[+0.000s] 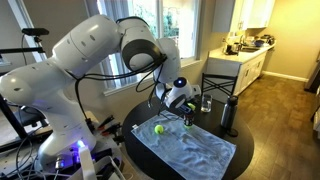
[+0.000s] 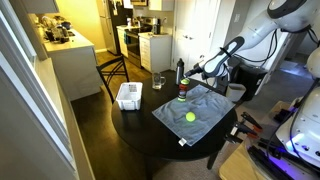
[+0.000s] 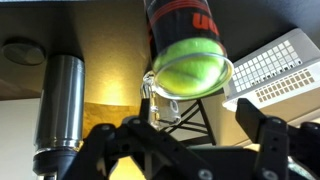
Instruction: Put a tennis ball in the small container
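Hovering above the round dark worktop (image 1: 243, 150), the gripper (image 1: 180, 100) in an exterior view hangs over the far side of a grey cloth (image 1: 195, 150). Its jaws stand apart and nothing is between them. A tennis ball (image 1: 158, 128) lies on the cloth. A dark bottle (image 1: 229, 113) and a drinking glass (image 1: 205, 103) stand behind the cloth.

In an exterior view the small container (image 2: 128, 96) stands at the worktop (image 2: 140, 118) edge farthest from the robot, well apart from the gripper (image 2: 204, 72). The tennis ball (image 2: 190, 116) rests near the middle of the cloth (image 2: 205, 125). A second tennis ball (image 2: 182, 98) is in a tube just inside the cloth edge, below the gripper.

In the wrist view the gripper (image 3: 197, 138) is spread wide and empty. Ahead of it the second tennis ball (image 3: 190, 65) fills the mouth of a clear tube (image 3: 180, 18) with a red label. The bottle (image 3: 60, 100) is at one side of the tube, the small container (image 3: 275, 65) at the other side.
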`<state>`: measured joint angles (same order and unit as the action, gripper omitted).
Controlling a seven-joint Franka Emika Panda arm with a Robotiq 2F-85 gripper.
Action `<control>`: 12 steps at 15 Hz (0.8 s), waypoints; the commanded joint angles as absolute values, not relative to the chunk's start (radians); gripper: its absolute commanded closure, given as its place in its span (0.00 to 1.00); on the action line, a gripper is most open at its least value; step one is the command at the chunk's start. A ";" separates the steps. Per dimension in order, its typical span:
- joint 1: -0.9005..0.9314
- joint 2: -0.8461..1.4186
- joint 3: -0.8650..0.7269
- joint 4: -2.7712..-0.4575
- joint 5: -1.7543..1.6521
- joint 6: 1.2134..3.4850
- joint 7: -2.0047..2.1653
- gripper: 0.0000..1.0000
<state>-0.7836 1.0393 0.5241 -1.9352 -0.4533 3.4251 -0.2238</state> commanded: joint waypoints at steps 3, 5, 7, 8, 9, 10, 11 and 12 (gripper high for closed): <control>-0.788 1.012 0.504 -1.965 -0.478 3.452 -0.207 0.00; -0.792 1.009 0.506 -1.970 -0.479 3.454 -0.204 0.00; -0.795 1.007 0.506 -1.972 -0.480 3.459 -0.203 0.00; -0.796 1.006 0.506 -1.974 -0.481 3.460 -0.203 0.00; -0.791 1.001 0.500 -1.975 -0.477 3.467 -0.200 0.00; -0.776 1.034 0.500 -1.933 -0.472 3.438 -0.199 0.00; -0.776 1.032 0.498 -1.933 -0.473 3.441 -0.198 0.00; -0.776 1.031 0.497 -1.933 -0.473 3.442 -0.198 0.00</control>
